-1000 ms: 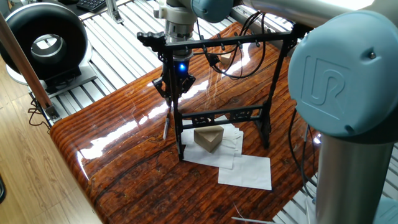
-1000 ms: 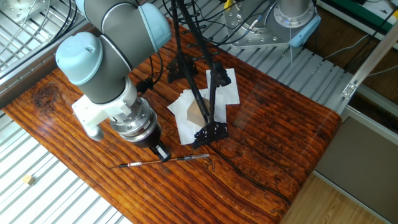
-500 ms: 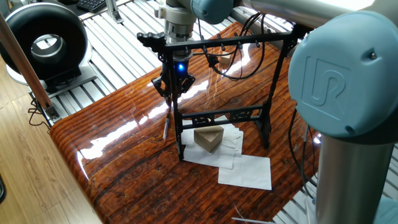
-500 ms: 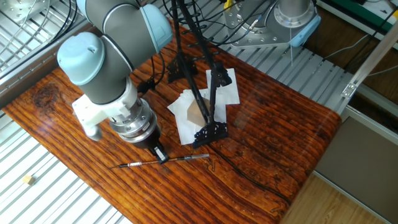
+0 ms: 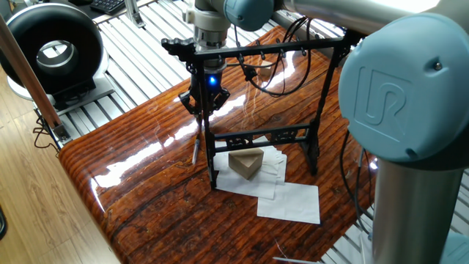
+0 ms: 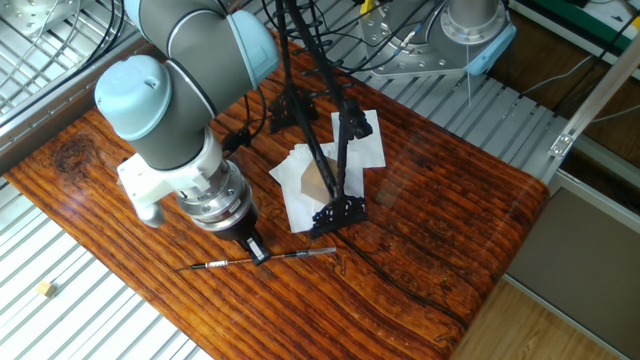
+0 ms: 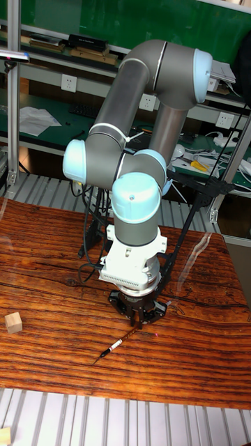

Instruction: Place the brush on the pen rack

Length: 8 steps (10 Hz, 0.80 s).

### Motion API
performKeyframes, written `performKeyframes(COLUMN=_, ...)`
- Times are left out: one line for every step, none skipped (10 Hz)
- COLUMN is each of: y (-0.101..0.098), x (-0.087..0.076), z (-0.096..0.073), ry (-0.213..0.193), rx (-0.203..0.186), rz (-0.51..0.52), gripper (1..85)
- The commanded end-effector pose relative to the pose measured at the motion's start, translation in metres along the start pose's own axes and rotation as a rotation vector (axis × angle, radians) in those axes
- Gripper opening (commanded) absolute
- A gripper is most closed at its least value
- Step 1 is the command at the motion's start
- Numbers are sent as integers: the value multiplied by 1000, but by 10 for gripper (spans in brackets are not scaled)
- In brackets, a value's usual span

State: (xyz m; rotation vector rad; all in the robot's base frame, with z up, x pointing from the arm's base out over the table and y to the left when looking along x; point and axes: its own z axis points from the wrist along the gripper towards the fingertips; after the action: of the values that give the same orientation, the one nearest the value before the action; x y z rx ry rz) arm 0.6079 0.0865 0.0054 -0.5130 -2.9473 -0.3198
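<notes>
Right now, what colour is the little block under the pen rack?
The block is light tan, like plain wood. It shows best in one fixed view, sitting on white paper.

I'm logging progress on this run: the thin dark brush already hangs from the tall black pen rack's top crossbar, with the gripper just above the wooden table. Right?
Not quite. The thin dark brush is not hanging from the tall black pen rack; it lies flat on the wooden table, as the other fixed view and the tall fixed view show. The gripper is indeed low over the table, right at the brush.
</notes>
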Motion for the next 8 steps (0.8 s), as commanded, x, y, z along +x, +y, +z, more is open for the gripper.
performKeyframes(y=2, x=-4, z=0, ry=-11, rx=-10, rz=26, gripper=233)
performKeyframes(y=2, x=-5, z=0, ry=-15, rx=-8, rz=40, gripper=233)
performKeyframes(y=-1, x=-7, z=0, ry=-24, rx=1, rz=50, gripper=233)
performKeyframes(y=-1, x=-8, z=-1, ry=-29, rx=4, rz=63, gripper=233)
performKeyframes(y=-1, x=-9, z=-1, ry=-29, rx=8, rz=72, gripper=230)
performKeyframes(y=0, x=-9, z=-1, ry=-28, rx=11, rz=83, gripper=217)
performKeyframes(y=-1, x=-9, z=0, ry=-30, rx=17, rz=93, gripper=200)
performKeyframes(y=-1, x=-7, z=-1, ry=-23, rx=25, rz=103, gripper=177)
